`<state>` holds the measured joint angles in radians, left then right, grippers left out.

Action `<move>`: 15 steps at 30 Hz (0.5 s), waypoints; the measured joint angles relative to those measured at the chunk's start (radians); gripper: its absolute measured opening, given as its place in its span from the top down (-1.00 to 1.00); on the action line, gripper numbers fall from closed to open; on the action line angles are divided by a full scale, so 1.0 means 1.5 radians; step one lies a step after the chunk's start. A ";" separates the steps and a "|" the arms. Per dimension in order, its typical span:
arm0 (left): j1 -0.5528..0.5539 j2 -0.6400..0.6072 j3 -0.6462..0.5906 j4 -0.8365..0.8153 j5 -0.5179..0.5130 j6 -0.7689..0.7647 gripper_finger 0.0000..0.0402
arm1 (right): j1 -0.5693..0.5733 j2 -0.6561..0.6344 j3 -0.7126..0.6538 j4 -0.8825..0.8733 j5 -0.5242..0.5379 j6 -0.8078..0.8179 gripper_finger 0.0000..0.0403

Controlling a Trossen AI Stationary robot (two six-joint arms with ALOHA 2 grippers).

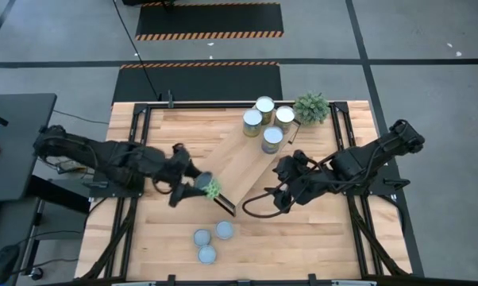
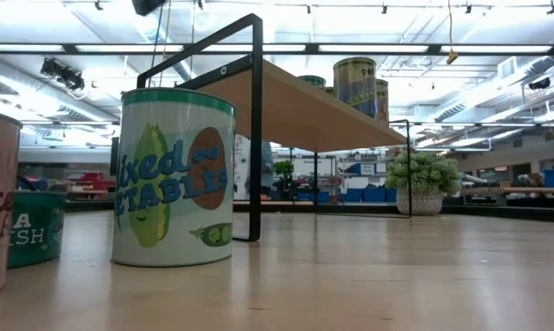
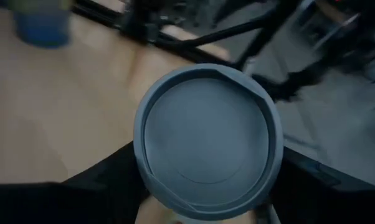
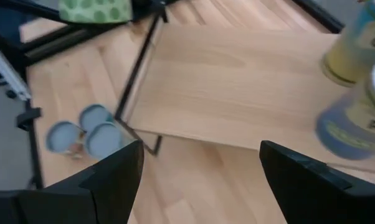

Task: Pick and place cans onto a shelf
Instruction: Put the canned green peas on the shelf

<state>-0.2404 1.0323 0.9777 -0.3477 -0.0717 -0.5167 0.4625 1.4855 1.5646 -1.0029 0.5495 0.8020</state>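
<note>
Pale blue-grey lid fills the left wrist view: the held can (image 3: 207, 134) sits between the left hand's (image 1: 198, 184) two dark fingers, clenched on its sides. In the high view this hand, with the can's green label showing, is just beside the near-left end of the shelf (image 1: 243, 168), at its dark end frame.

Step in hand, by my reading: carry phase, can lifted off the worktop (image 1: 144, 238) and brought to the shelf, not yet set down.

Shelf runs diagonally across the worktop. Four cans (image 1: 267, 121) already stand at its far end, close by the potted plant (image 1: 311, 107). Three cans (image 1: 210, 241) wait on the worktop near the front edge, clustered and about touching; the low view shows them large in the foreground.

Right hand (image 1: 280, 193) hovers over the worktop beside the middle of the shelf's right-hand long edge, fingers spread wide and holding nothing; the right wrist view looks between them onto bare shelf board.

Next move calls for: bring the can over the open plank, clear of the frame bar, keep it upright, lower until seated, then release. Height of the can above the plank is hard to judge from straight overhead; it is probably above board level.

Risk: clipping the end frame on approach.
</note>
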 joint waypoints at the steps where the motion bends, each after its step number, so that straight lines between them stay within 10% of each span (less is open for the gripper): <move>1: 0.016 0.010 0.007 -0.013 0.000 0.016 -0.39 | 0.000 0.003 0.000 -0.004 0.008 -0.001 -0.62; 15: 0.187 0.128 0.033 -0.021 0.003 0.161 -0.39 | -0.084 -0.002 -0.137 0.060 0.022 -0.062 -0.62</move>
<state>0.0404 1.2241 1.0267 -0.3799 -0.0672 -0.2759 0.3366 1.4830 1.3586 -0.9129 0.5822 0.7095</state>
